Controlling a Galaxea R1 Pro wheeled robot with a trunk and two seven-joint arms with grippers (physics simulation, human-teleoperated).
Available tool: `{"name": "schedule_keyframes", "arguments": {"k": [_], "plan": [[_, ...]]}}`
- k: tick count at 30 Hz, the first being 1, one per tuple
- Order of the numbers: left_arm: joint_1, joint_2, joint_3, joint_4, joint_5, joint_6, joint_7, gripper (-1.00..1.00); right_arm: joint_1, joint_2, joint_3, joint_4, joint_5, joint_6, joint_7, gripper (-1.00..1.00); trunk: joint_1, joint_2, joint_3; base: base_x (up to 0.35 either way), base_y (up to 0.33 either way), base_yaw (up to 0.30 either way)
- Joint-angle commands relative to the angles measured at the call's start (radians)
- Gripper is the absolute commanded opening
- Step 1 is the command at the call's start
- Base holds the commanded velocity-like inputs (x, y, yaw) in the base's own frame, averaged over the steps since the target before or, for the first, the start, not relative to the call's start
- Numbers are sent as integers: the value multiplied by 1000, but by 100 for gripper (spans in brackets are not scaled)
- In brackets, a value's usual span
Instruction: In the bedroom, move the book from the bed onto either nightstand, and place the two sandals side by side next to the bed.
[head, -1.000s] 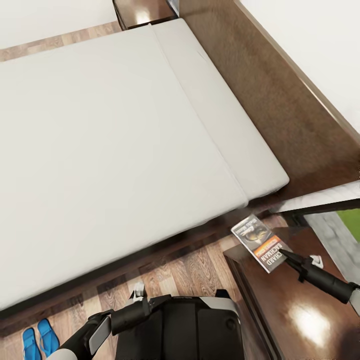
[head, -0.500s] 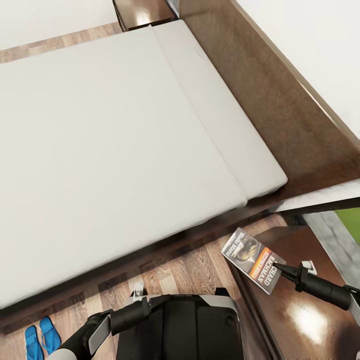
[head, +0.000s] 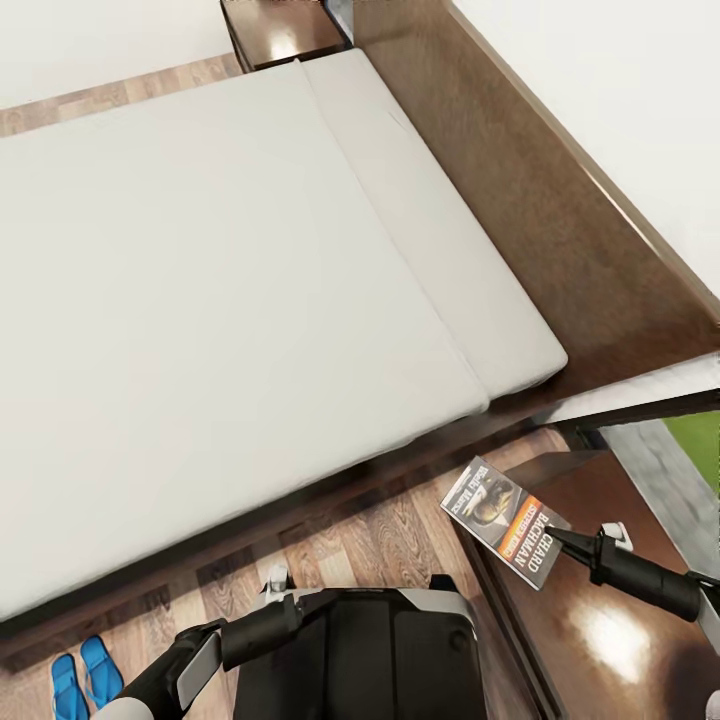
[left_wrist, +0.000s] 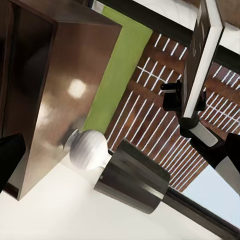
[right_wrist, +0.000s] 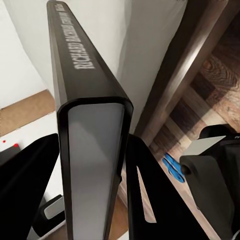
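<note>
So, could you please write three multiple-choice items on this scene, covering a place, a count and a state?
1. Where is the book?
A. flat on the mattress
B. held over the near nightstand's edge
C. on the floor

2. How many blue sandals show?
A. one
B. two
C. four

3. The right gripper is
A. shut on the book
B. open, empty
C. shut on a sandal

Key: 1 B, it hangs at the nightstand corner; 2 B, a pair lies on the floor beside the bed; 3 A, the fingers clamp both covers in the right wrist view.

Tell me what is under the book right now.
Under the book held by the right gripper: the nightstand's near edge and wood floor. The book covers whatever lies directly beneath it.
</note>
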Motion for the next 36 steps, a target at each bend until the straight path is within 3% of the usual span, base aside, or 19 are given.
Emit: {"name": "schedule_keyframes", "arguments": {"k": [1, 5, 36], "plan": [[0, 1, -6, 0, 9, 10, -1, 100, 0, 0, -1, 0, 0, 11, 3, -100, -3, 6, 4, 0, 0, -77], [0, 1, -6, 0, 9, 10, -1, 100, 0, 0, -1, 0, 0, 10, 3, -100, -19, 34, 23, 0, 0, -80], [0, 2, -6, 0, 9, 10, -1, 100, 0, 1, -1, 1, 0, 10, 3, -100, -19, 34, 68, 0, 0, -61]]}}
